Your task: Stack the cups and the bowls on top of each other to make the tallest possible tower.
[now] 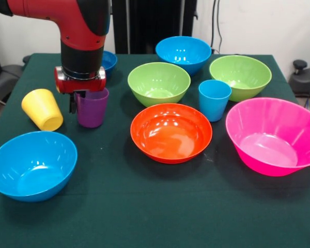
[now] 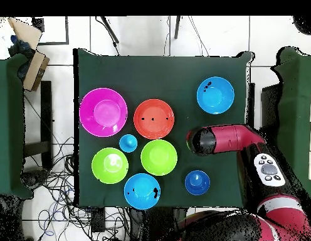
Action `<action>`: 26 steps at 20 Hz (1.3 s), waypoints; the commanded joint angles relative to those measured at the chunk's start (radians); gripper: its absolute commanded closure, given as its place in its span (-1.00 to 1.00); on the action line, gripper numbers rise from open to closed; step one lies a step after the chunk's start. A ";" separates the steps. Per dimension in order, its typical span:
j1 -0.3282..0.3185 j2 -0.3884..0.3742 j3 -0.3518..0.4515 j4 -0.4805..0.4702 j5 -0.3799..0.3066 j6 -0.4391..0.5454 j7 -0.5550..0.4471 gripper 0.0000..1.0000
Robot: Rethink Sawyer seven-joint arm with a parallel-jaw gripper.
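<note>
So far nothing is stacked: every glossy plastic bowl, like the orange one [image 1: 171, 132], sits apart on the green desk [image 1: 160, 206]. The red arm's end effector [image 1: 77, 102] is at the purple ribbed cup's [image 1: 92, 107] rim; grip unclear.

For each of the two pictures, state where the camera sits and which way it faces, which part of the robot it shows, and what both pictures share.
Front view: across the table, angled downward, facing the robot; the arm comes down to the purple cup.
Overhead view: above the table, looking straight down; the arm reaches in from the lower right, hiding the cup.
Shared: the orange bowl and pink bowl.
</note>
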 commanded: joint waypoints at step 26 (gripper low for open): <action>-0.004 -0.004 0.099 -0.049 0.020 0.244 -0.216 1.00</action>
